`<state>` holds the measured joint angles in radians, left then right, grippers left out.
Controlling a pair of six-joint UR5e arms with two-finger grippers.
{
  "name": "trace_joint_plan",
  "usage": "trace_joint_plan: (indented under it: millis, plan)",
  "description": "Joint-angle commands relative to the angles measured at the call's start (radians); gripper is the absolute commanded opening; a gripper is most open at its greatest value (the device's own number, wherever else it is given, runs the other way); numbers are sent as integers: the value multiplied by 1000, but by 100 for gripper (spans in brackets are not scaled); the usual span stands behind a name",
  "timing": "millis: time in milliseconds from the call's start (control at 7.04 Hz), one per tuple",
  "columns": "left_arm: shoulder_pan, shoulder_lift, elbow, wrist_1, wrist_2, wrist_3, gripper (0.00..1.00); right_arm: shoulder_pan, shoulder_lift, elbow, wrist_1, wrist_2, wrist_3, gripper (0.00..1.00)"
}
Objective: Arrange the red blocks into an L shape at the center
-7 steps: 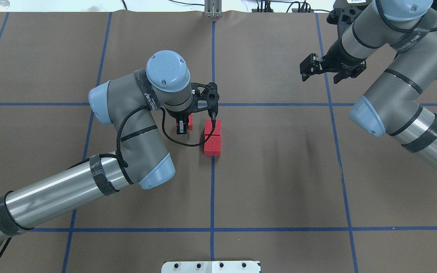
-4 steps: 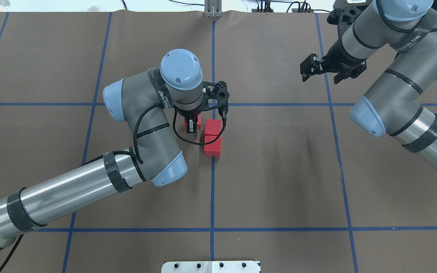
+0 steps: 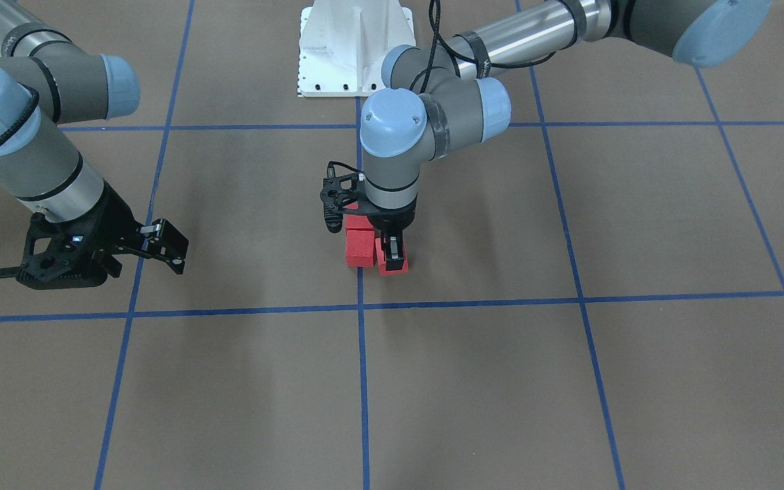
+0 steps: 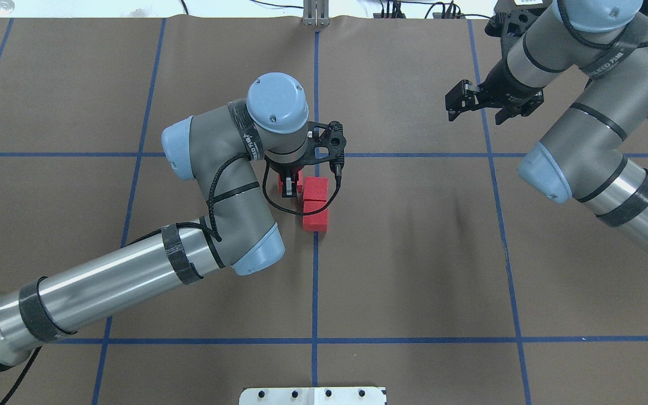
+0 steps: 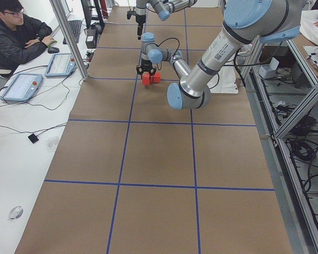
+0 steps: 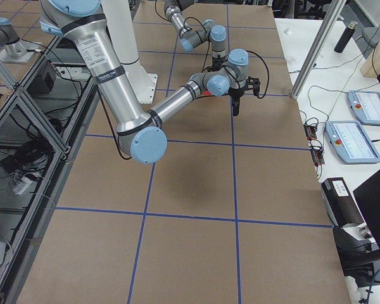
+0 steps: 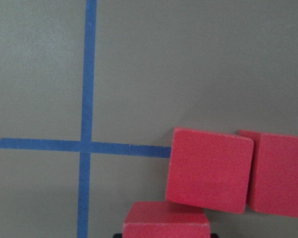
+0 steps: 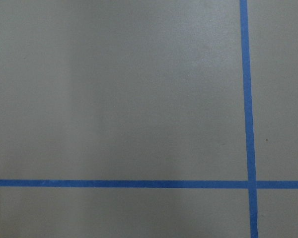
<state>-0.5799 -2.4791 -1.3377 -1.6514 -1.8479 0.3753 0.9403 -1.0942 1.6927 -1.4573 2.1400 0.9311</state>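
Clutching a red block (image 7: 166, 218), left pincer (image 4: 289, 187) sits just beside the paired blocks (image 4: 314, 197); sideways drift b4 release could knock them, skewing the L.

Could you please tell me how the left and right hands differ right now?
The left hand is shut on a red block; the right hand is open and empty. The left hand is low by the centre line, beside two other red blocks; the right hand hangs off to the side. Both are black.

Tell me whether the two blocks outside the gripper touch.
Touching. Left wrist view: corner block and end block meet along one side, no floor between lower down.
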Motion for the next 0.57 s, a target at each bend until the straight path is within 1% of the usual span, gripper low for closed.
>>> trace_joint_plan:
  millis: [0,426]
  plan:
    - [2,3,-3,-5,-1,2,0,0,-3,-2,0,0,0,99]
    - [2,8,-11,-8,-1,4,0,0,-6,-2,0,0,0,99]
